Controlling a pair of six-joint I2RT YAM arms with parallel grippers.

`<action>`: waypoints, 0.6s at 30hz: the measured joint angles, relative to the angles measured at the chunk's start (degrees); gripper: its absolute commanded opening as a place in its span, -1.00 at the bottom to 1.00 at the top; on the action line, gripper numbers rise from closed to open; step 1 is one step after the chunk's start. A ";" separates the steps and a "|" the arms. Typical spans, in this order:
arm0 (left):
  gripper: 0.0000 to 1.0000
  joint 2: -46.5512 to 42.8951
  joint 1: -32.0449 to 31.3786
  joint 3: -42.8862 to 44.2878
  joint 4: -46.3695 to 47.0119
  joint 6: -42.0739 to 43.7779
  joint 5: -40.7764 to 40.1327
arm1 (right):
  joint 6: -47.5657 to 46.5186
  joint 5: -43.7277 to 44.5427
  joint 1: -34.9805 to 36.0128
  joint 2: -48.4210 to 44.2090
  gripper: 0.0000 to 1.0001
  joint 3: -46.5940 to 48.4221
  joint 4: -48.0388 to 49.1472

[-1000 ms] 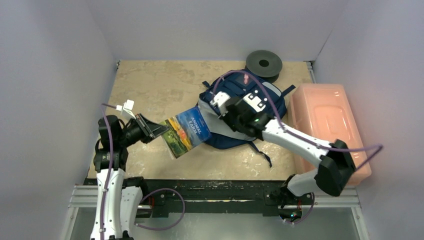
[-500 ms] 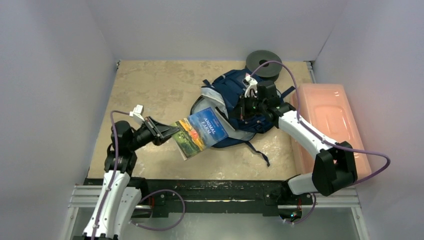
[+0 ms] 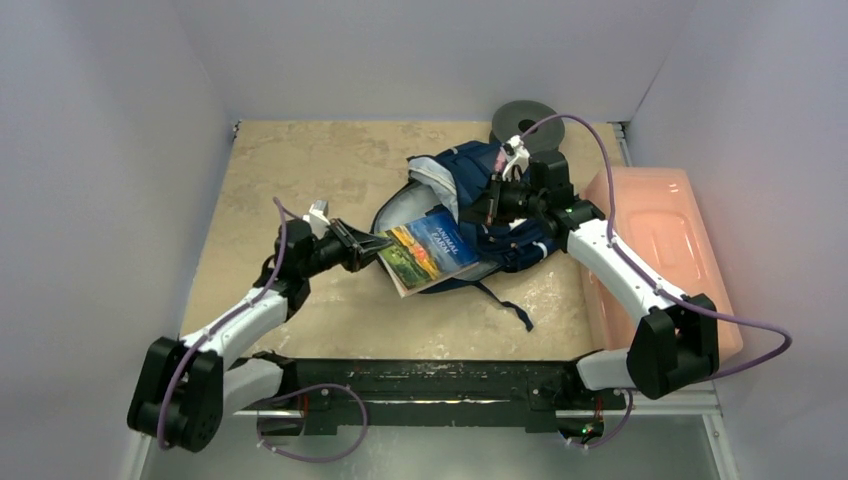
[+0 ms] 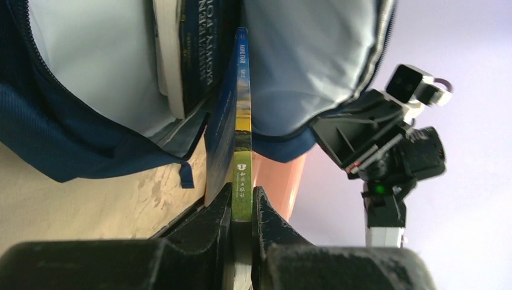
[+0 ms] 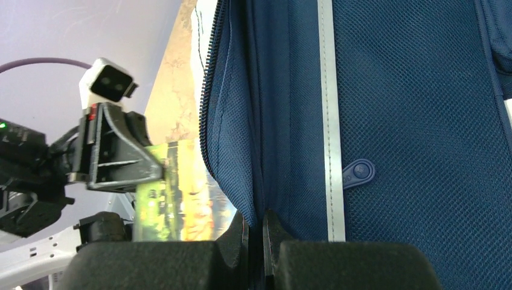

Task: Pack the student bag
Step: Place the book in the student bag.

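While the right hand (image 5: 255,225) pinches fabric of the student bag (image 5: 422,121), the left hand (image 4: 243,202) clamps a book (image 3: 432,248).

Pink translucent plastic box (image 3: 655,250) along rt edge of beige marbled table (image 3: 300,170), black round spool (image 3: 515,120) at far edge nr rt corner, "Animal Farm" paperback (image 3: 432,250) tilted approx mid-table, black rail (image 3: 420,385) across near edge, white walls (image 3: 100,150) around
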 measured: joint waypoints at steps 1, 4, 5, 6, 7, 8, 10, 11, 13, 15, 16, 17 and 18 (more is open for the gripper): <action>-1.00 1.95 -0.70 0.42 0.72 -0.13 -0.46 | 0.17 -0.17 -0.11 0.00 -1.00 0.00 0.00; -1.00 8.59 -2.82 2.99 1.99 -0.13 -1.81 | 0.35 -0.28 -0.17 0.00 -1.00 0.02 0.00; -1.00 10.58 -3.23 4.02 2.40 -0.09 -2.19 | 0.31 -0.28 -0.17 0.00 -1.00 0.11 -0.02; -1.00 12.35 -3.43 4.96 2.86 -0.02 -2.49 | 0.13 -0.28 -0.17 -0.02 -1.00 0.17 -0.09; -1.00 14.60 -3.67 6.36 3.37 0.13 -2.91 | -0.22 -0.26 -0.17 -0.09 -1.00 0.31 -0.28; -1.00 17.51 -3.96 8.31 4.07 0.22 -3.56 | -0.83 -0.20 -0.17 -0.20 -1.00 0.57 -0.87; -1.00 22.16 -4.46 11.52 5.29 0.28 -4.85 | -2.14 -0.09 -0.20 -0.35 -1.00 1.07 -1.79; -1.00 24.79 -4.90 13.57 5.90 0.26 -5.66 | -2.84 0.00 -0.20 -0.52 -1.00 1.16 -2.23; -1.00 29.64 -6.19 17.86 6.88 0.13 -7.13 | -4.09 0.07 -0.17 -0.94 -1.00 1.18 -2.95; -1.00 35.06 -8.37 23.54 7.30 0.13 -8.79 | -5.33 0.07 -0.17 -1.38 -1.00 1.18 -3.58; -1.00 37.77 -9.53 26.38 7.41 0.13 -9.51 | -5.79 0.04 -0.17 -1.46 -1.00 1.29 -3.98; -0.89 40.57 -10.64 29.14 7.61 0.09 -10.03 | -6.38 0.07 -0.17 -1.51 -1.00 1.53 -4.42; -0.63 42.77 -11.37 30.95 7.91 0.02 -10.40 | -6.86 0.13 -0.17 -1.60 -1.00 1.73 -4.72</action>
